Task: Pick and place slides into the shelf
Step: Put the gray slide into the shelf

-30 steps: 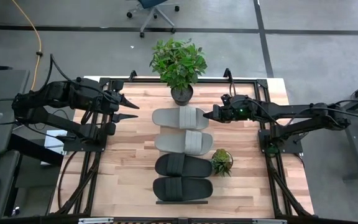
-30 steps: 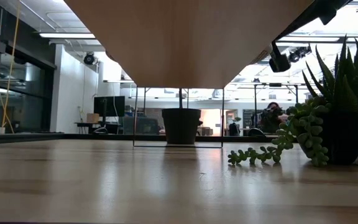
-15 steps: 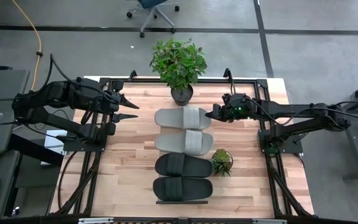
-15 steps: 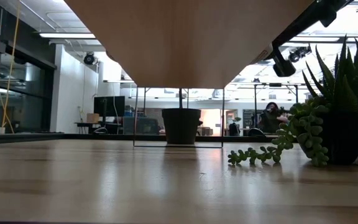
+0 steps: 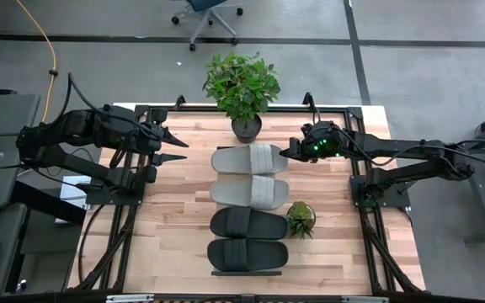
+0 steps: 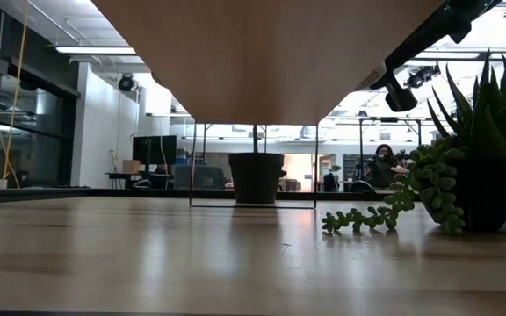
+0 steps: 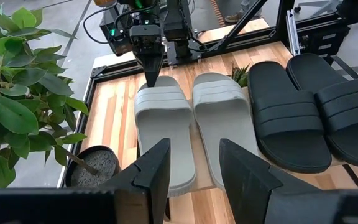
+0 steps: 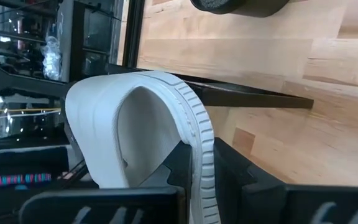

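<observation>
4 slides in a row on the shelf point(image 5: 269, 271), w/ ribbed straps, all side by side, long axes across the shelf. Far light grey slide point(image 5: 248, 159) nearest the potted plant; its end is pinched between the right end effector point(image 5: 288, 153) fingers, edge lifted per right wrist view. 2nd light grey slide point(image 5: 249, 192) just beside it, flat. Then black slide point(image 5: 248, 223), and last black slide point(image 5: 247, 253) at the near end. Shelf: pale wood, thin black rail at the near short end.
</observation>
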Controlling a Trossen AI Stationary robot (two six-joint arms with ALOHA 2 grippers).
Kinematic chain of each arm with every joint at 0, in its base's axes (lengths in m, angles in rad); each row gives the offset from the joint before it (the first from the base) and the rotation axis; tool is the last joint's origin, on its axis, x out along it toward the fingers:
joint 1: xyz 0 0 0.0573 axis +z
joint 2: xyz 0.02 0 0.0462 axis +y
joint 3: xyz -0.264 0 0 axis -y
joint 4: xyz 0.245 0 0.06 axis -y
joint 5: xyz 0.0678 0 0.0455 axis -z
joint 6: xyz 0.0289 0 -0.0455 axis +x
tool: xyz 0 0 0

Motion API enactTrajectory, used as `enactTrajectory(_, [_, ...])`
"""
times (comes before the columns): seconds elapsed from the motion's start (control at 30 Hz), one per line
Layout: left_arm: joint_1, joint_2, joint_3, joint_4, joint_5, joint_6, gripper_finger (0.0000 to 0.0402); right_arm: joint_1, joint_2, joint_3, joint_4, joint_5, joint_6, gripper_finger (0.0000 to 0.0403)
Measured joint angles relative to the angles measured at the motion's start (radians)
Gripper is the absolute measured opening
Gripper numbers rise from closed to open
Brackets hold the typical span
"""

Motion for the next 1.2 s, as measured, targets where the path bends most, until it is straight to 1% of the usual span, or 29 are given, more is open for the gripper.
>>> enactTrajectory(0.17, [0.000, 0.000, 0.000, 0.000, 0.000, 0.000, 0.0127, -0.036, 0.012, 0.001, -0.003, -0.059, -0.008, 0.0022])
enactTrajectory(0.3, [0.000, 0.000, 0.000, 0.000, 0.000, 0.000, 0.0127, -0.056, 0.045, 0.002, 0.004, -0.110, -0.017, 0.0022])
enactTrajectory(0.53, [0.000, 0.000, 0.000, 0.000, 0.000, 0.000, 0.0127, -0.059, 0.059, 0.002, 0.030, -0.115, -0.027, 0.0022])
enactTrajectory(0.6, [0.000, 0.000, 0.000, 0.000, 0.000, 0.000, 0.0127, -0.066, 0.059, 0.002, 0.030, -0.131, -0.032, 0.0022])
enactTrajectory(0.83, [0.000, 0.001, 0.000, 0.000, 0.000, 0.000, 0.0127, -0.096, 0.059, 0.001, 0.030, -0.238, -0.037, 0.0022])
enactTrajectory(0.93, [0.000, 0.001, 0.000, 0.000, 0.000, 0.000, 0.0127, -0.105, 0.059, 0.000, 0.035, -0.282, -0.043, 0.0016])
enactTrajectory(1.2, [0.000, 0.001, 0.000, 0.000, 0.000, 0.000, 0.0127, -0.126, 0.060, -0.001, 0.049, -0.363, -0.046, 0.0011])
